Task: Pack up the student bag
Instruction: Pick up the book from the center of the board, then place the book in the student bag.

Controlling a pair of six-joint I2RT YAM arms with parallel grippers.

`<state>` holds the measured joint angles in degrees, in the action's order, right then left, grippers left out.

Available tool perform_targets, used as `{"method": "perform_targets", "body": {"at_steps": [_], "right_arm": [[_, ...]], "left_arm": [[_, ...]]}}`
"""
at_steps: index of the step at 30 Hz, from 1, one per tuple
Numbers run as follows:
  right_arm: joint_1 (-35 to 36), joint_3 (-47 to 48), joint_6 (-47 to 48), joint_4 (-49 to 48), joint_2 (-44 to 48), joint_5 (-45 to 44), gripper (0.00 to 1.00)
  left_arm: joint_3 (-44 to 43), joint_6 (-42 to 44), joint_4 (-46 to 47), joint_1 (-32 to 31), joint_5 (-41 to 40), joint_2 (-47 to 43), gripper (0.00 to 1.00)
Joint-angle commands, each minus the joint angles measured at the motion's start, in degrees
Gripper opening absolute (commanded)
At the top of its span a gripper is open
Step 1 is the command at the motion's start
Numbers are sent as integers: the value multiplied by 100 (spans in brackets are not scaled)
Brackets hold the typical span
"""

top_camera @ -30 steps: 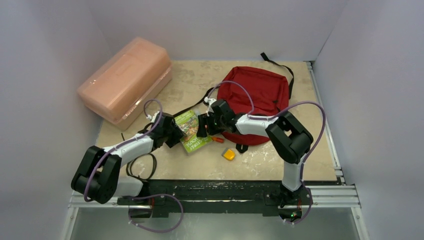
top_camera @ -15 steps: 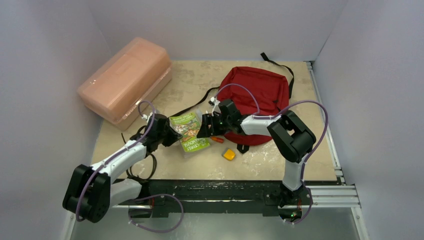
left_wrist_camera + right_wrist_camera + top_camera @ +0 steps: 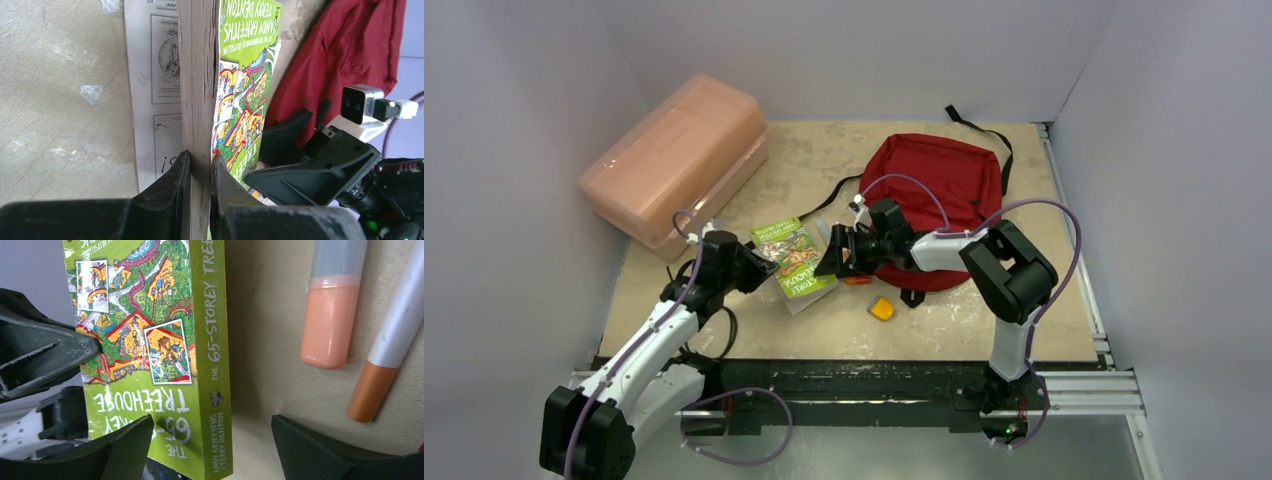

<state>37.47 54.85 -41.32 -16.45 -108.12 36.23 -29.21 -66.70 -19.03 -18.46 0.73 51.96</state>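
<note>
The dark red student bag (image 3: 939, 190) lies at the back right of the table; it also shows in the left wrist view (image 3: 350, 55). A green paperback book (image 3: 792, 258) stands tilted on edge left of it. My left gripper (image 3: 752, 268) is shut on the book's page block and front cover (image 3: 247, 75), fingertips (image 3: 182, 165) pressed on both sides. One of the book's white pages hangs open beside the page block. My right gripper (image 3: 832, 262) is open, and the book's spine corner (image 3: 215, 390) stands between its fingers (image 3: 125, 445) without being squeezed.
A pink translucent box (image 3: 674, 160) sits at the back left. Two orange-tipped markers (image 3: 327, 315) (image 3: 385, 355) lie on the table right of the book. A small yellow item (image 3: 882, 309) lies near the front, by the bag's edge. White walls close in the table.
My left arm has risen and the book has tilted up with it. My right gripper has followed slightly and stays open at the book's spine.
</note>
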Motion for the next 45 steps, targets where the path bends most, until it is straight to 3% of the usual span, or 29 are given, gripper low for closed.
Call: {"method": "perform_targets", "body": {"at_steps": [1, 5, 11, 17, 20, 22, 24, 27, 30, 32, 35, 38, 42, 45], "right_arm": [[-93, 16, -859, -652, 43, 615, 93], [-99, -39, -1615, -1530, -122, 1009, 92], [-12, -369, -3553, -4413, -507, 1368, 83], [64, -558, -4259, -5720, -682, 1295, 53], [65, -519, -3918, -5303, -462, 1290, 24], [55, -441, -3563, -4830, -234, 1294, 2], [26, -155, -2774, -3732, 88, 1280, 0], [-23, 732, -939, -1017, 658, 912, 0], [-7, 2109, 1357, 2202, 1175, -1012, 0], [8, 2719, 2328, 3394, 1524, -2391, 0], [4, 2725, 2766, 3766, 2423, -4225, 0], [5, 2261, 2831, 3604, 3484, -5994, 0], [5, 1374, 2752, 3396, 5007, -8376, 0], [-7, 1076, 2604, 3818, 6040, -9661, 0]], "left_arm": [[-104, -237, 577, 57, 298, -325, 0], [53, -317, 782, 79, 549, -336, 0], [360, -454, 1199, 79, 656, -404, 0], [416, -188, 1187, 79, 771, -413, 0], [349, 191, 782, 79, 740, -424, 0], [219, 387, 221, 79, 571, -428, 25], [163, 529, -318, 79, 290, -549, 45], [106, 818, -902, 79, -277, -1010, 58], [-36, 1023, -1442, 79, -969, -1702, 59], [-30, 1234, -1368, 79, -1344, -2176, 62], [30, 1602, -703, 79, -1387, -2624, 64], [176, 2043, 478, 79, -643, -2490, 59], [523, 2339, 3061, 11, 494, -1833, 56], [412, 3073, 4305, -663, 721, -961, 59]]}}
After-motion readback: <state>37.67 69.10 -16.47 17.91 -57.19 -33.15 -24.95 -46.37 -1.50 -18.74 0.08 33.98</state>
